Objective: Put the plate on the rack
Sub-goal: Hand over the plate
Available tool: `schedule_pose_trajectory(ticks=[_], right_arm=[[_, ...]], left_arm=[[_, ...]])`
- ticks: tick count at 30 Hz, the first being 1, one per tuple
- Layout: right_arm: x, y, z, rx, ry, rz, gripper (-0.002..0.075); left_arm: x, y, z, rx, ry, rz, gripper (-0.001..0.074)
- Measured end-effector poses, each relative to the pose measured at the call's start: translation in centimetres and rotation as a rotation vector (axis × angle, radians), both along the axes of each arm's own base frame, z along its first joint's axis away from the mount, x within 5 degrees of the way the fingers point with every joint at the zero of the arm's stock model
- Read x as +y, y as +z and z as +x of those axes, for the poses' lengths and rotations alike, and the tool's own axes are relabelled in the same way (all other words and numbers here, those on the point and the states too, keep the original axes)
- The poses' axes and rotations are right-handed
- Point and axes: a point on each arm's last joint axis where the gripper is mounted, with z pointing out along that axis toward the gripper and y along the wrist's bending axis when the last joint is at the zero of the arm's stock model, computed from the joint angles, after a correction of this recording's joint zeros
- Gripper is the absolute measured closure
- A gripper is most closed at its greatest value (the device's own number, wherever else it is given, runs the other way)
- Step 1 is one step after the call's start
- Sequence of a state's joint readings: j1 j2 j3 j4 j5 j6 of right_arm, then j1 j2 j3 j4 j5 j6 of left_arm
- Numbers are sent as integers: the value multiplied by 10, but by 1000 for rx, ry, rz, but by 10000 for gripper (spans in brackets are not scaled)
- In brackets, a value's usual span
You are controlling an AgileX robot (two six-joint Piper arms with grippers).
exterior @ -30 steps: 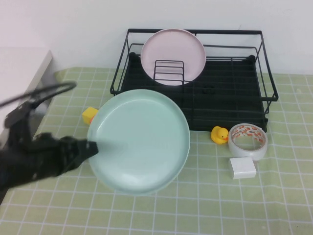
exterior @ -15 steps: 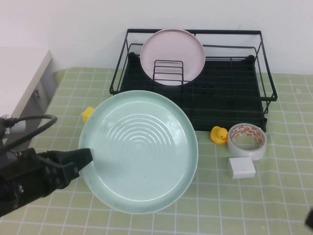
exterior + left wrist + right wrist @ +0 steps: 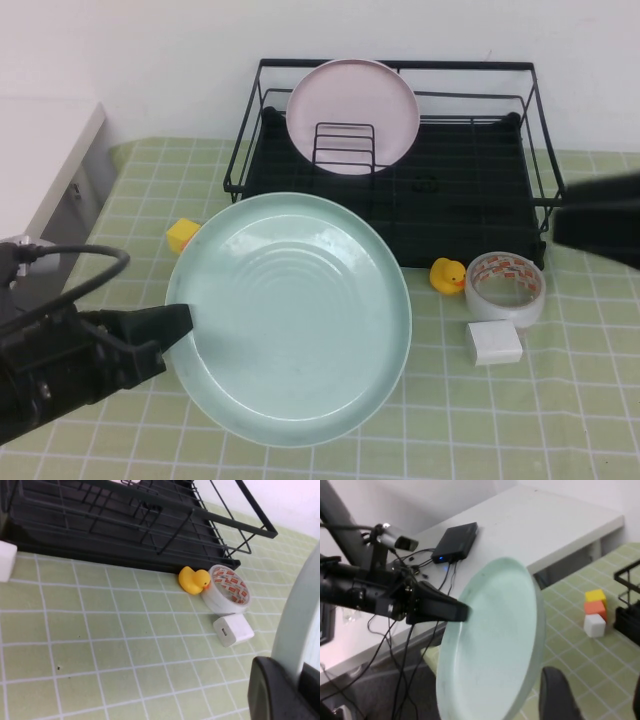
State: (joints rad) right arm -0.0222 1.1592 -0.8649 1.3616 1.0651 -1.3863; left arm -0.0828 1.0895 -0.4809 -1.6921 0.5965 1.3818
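Left hand clamped on plate; right hand beside it.

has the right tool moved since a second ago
Yes. The right tool has come in from the right edge of the high view, now beside the rack; earlier it was absent. The left tool grips the plate.

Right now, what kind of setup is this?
Likely a lab tabletop staged as a kitchen: dish rack on a green checked mat, test props like a rubber duck, and cabled electronics on a side bench.
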Motion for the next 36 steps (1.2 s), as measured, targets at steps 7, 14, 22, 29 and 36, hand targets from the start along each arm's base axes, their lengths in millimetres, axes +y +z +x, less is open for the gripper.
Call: schedule_pose_trajectory(ticks=[7, 14, 22, 29, 36], right_arm=[[43, 1, 53, -11, 125, -78, 377], [83, -15, 104, 41, 220, -108, 204], [126, -53, 127, 134, 389, -125, 188], [147, -82, 124, 217, 485, -144, 232], [148, -85, 126, 220, 473, -149, 573]], left_arm=[[4, -2, 3, -17, 35, 51, 731], [5, 4, 6, -53, 42, 74, 731], [5, 4, 6, -56, 40, 78, 731], [5, 4, 6, -55, 41, 77, 731], [5, 4, 6, -16, 61, 31, 631]])
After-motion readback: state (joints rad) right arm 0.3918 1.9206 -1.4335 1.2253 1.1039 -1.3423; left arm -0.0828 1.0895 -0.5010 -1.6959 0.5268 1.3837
